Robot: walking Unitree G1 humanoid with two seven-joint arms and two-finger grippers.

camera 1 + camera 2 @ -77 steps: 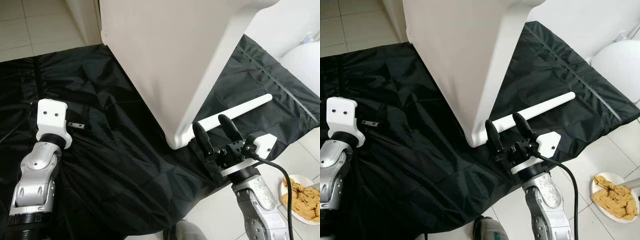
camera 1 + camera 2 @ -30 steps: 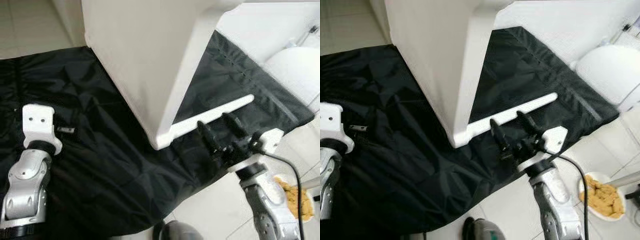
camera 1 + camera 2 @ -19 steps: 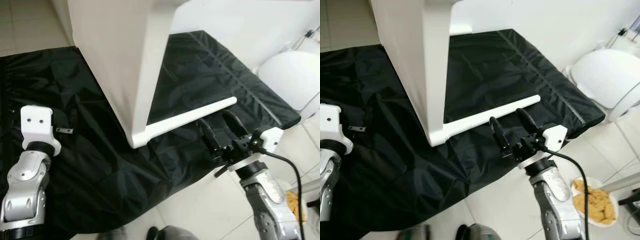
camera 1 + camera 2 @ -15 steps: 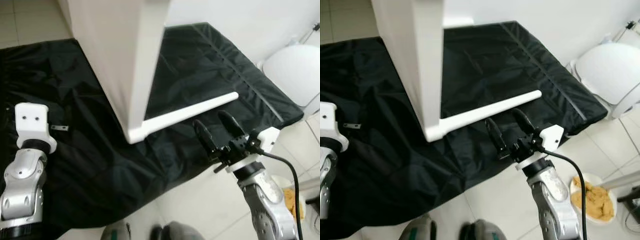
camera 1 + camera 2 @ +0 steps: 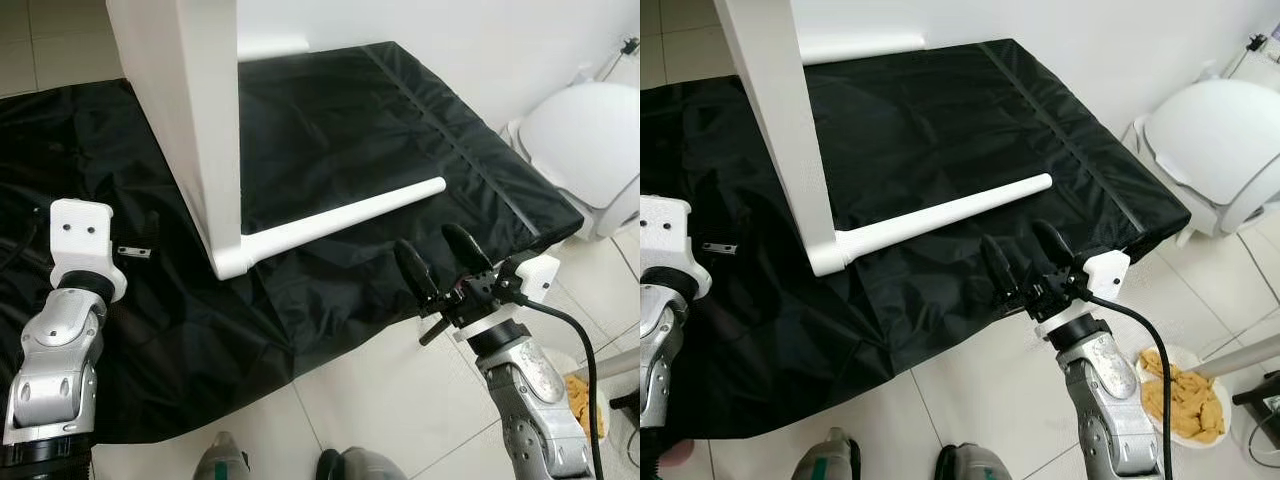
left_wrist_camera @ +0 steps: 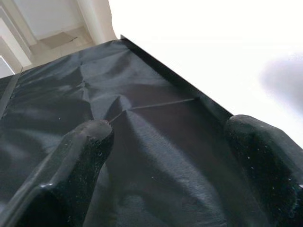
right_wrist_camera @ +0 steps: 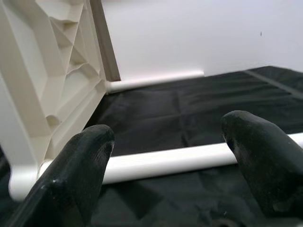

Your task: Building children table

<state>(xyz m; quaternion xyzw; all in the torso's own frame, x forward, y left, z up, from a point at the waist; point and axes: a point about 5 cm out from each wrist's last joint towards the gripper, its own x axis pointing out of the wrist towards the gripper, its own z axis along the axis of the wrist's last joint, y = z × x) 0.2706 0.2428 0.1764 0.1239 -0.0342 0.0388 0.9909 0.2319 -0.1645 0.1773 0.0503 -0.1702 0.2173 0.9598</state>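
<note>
The white table top (image 5: 190, 120) stands on its edge on a black sheet (image 5: 360, 120). One white leg (image 5: 340, 215) juts from its lower corner and lies along the sheet. A second white leg (image 5: 855, 45) shows at the far side. My right gripper (image 5: 440, 265) is open, hovering just short of the near leg at the sheet's front edge, touching nothing. In the right wrist view the leg (image 7: 165, 161) runs across between the fingers, with the ribbed underside (image 7: 47, 71) beside it. My left gripper (image 6: 170, 156) is open over the sheet by the white panel.
A small metal bracket (image 5: 133, 251) is part of my left gripper (image 5: 85, 245). A white rounded fixture (image 5: 590, 140) stands at the right. On the tiled floor beside my right arm sits the round white base of a pole stand, with a yellow cloth on it. A black cable trails from that arm.
The whole view has swung, so the table top now shows edge-on instead of broadside. My right gripper stays open and sits a little farther from the leg, over the sheet's edge.
</note>
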